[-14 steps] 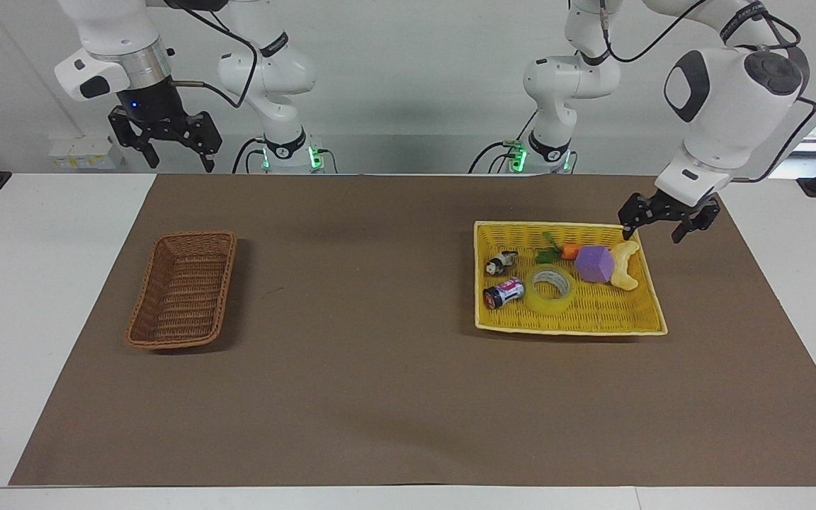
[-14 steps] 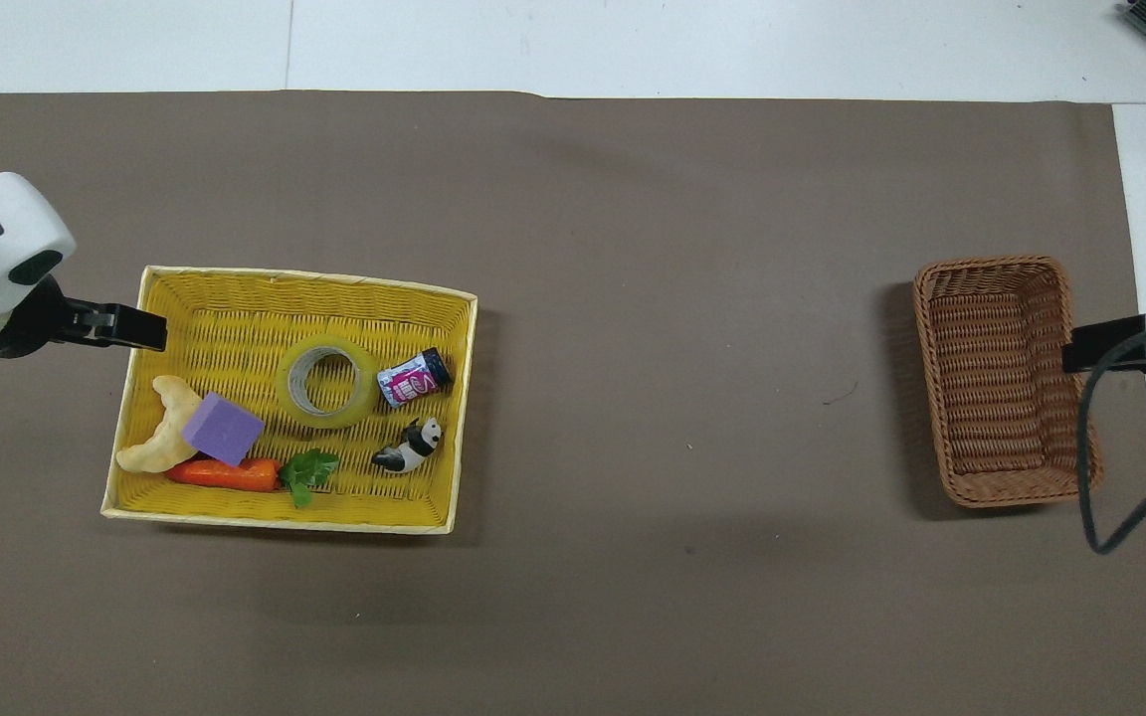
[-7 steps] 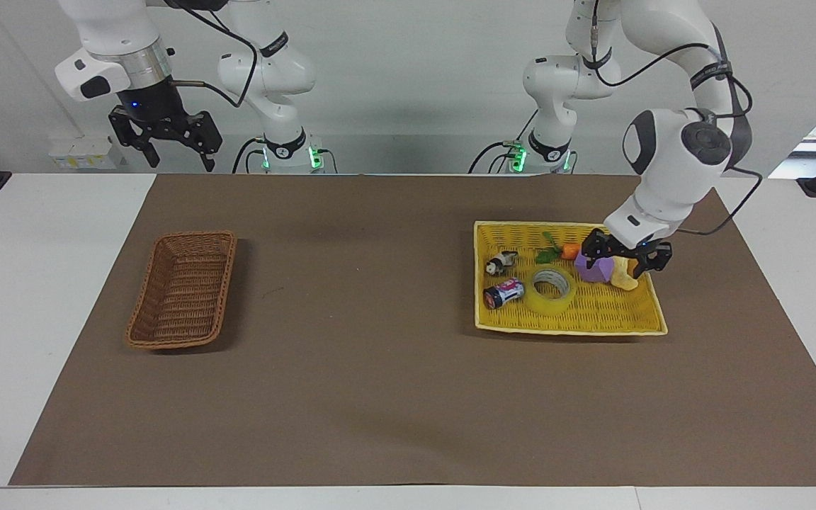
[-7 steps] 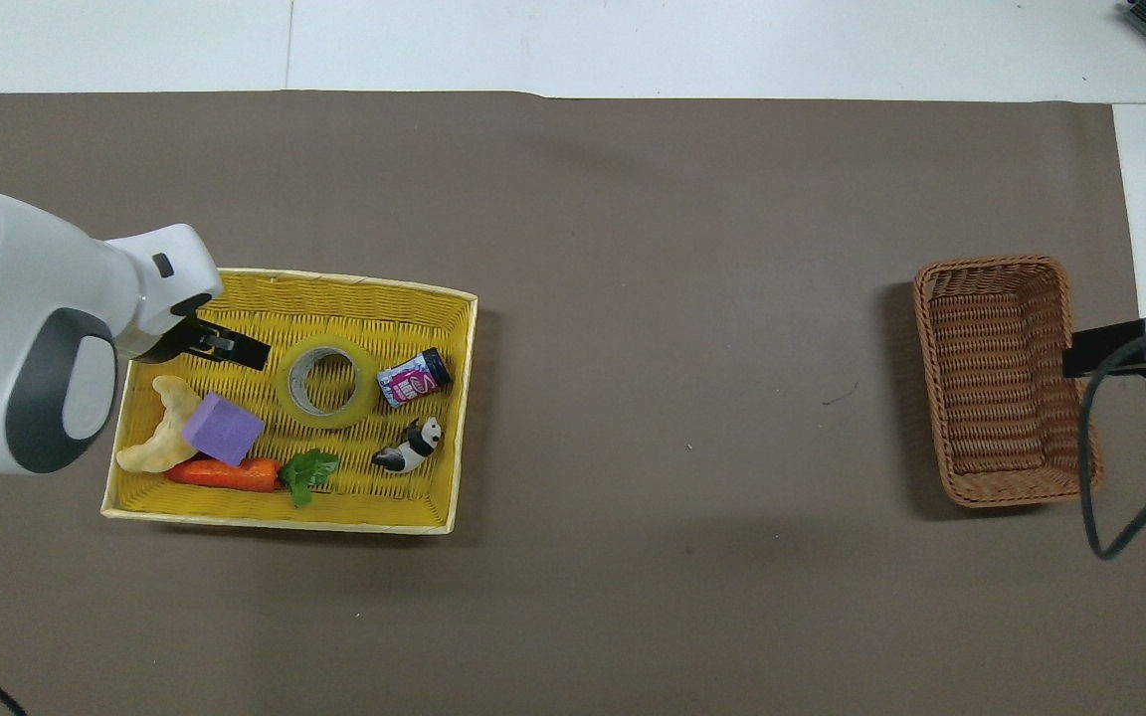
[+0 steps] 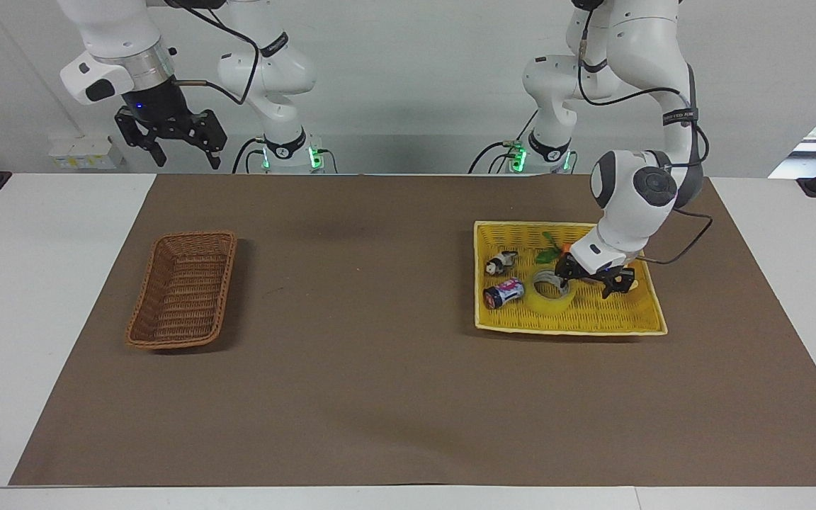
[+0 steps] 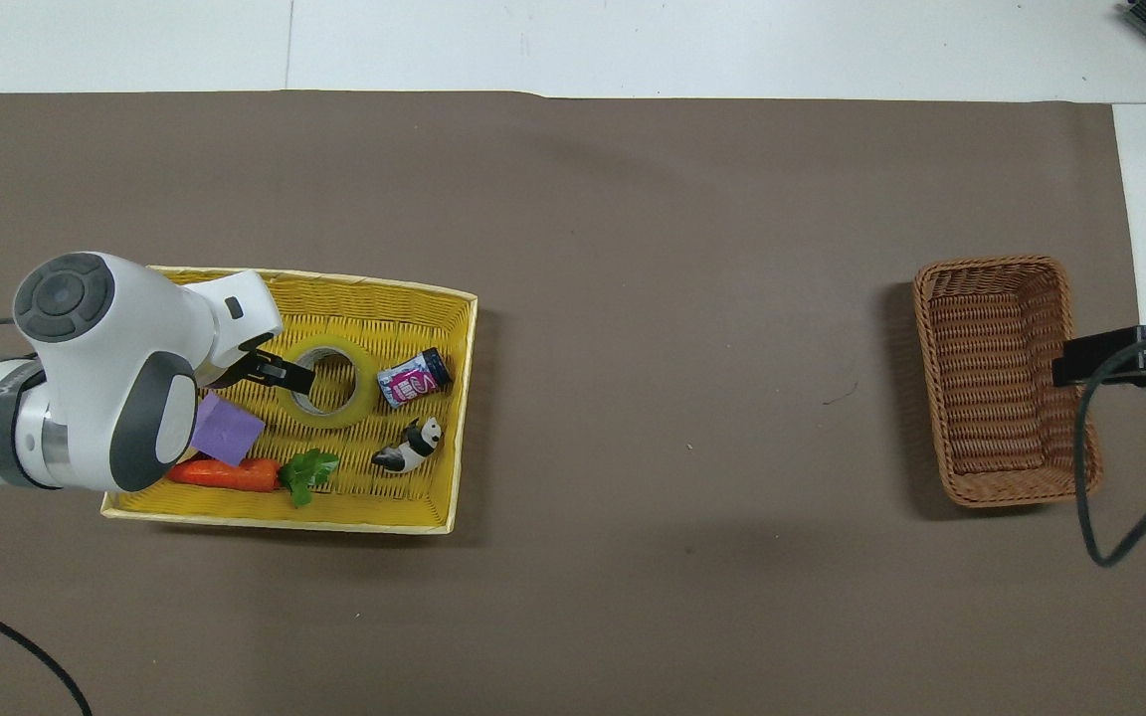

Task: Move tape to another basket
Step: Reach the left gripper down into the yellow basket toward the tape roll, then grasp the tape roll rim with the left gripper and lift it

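Note:
The tape [image 5: 548, 302] lies flat in the yellow tray basket [image 5: 571, 329], beside a small can; it also shows in the overhead view [image 6: 359, 396]. My left gripper [image 5: 585, 281] is open and low over the tape's edge toward the left arm's end. One finger [image 6: 280, 374] reaches over the roll's rim; I cannot tell whether it touches. The brown wicker basket [image 5: 181, 290] stands empty at the right arm's end [image 6: 996, 378]. My right gripper [image 5: 171, 145] is open and empty and waits high up, over that basket's rim [image 6: 1095, 358].
In the yellow tray basket [image 6: 464, 398] also lie a purple-labelled can [image 6: 414, 378], a panda figure [image 6: 409, 447], a purple block [image 6: 225, 430] and a carrot [image 6: 225, 473]. A brown mat [image 5: 380, 368] covers the table between the baskets.
My left arm has swung in and down, from outside the yellow tray basket's corner, over the purple block, to the tape. The right gripper has barely moved.

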{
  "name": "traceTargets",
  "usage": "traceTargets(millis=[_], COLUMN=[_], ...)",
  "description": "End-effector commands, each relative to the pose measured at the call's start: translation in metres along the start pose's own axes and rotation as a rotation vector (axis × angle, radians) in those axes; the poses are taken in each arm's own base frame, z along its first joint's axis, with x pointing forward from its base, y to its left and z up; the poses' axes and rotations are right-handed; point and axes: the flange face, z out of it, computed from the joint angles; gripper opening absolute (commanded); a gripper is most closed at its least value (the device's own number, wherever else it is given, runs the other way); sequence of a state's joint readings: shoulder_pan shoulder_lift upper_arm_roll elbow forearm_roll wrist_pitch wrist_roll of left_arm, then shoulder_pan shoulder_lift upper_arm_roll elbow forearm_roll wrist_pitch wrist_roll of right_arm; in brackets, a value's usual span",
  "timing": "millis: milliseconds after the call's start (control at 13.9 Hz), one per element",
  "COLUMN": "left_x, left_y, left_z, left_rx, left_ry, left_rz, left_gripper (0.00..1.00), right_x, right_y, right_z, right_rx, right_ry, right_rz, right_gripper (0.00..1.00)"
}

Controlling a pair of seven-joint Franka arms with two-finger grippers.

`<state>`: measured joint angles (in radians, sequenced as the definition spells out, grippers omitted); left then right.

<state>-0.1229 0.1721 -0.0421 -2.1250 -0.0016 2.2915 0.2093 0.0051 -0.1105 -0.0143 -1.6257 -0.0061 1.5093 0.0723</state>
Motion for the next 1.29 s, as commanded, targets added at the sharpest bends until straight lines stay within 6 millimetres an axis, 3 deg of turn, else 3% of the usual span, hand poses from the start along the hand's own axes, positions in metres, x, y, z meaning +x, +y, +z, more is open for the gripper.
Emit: traceTargets(millis=[0, 143, 215, 287, 358, 645, 1219], left_x=[-0.009, -0.007, -0.008, -0.007, -0.006, -0.002, 0.023], left_y=[0.013, 0.017, 0.017, 0.018, 0.025, 0.025, 0.001], left_z=[0.012, 0.011, 0.011, 0.011, 0.011, -0.003, -0.104], left_rx=[0.009, 0.012, 0.012, 0.011, 0.010, 0.009, 0.000], left_ry=[0.010, 0.030, 0.030, 0.029, 0.026, 0.013, -0.073], left_rz=[-0.032, -0.046, -0.063, -0.107, -0.120, -0.115, -0.163], left_gripper=[1.00, 1.00, 0.80, 0.28, 0.00, 0.00, 0.00], right_x=[-0.007, -0.005, -0.004, -0.004, -0.004, -0.004, -0.004], right_y=[0.006, 0.006, 0.006, 0.005, 0.004, 0.004, 0.004], right_z=[0.000, -0.002, -0.002, -0.002, -0.002, -0.002, -0.002], right_rx=[0.026, 0.026, 0.026, 0.026, 0.026, 0.026, 0.026], right_ry=[-0.005, 0.000, 0.004, 0.001, 0.003, 0.003, 0.003], right_rz=[-0.008, 0.000, 0.001, -0.003, -0.005, -0.005, -0.005], right_gripper=[1.00, 1.00, 1.00, 1.00, 1.00, 1.00, 1.00])
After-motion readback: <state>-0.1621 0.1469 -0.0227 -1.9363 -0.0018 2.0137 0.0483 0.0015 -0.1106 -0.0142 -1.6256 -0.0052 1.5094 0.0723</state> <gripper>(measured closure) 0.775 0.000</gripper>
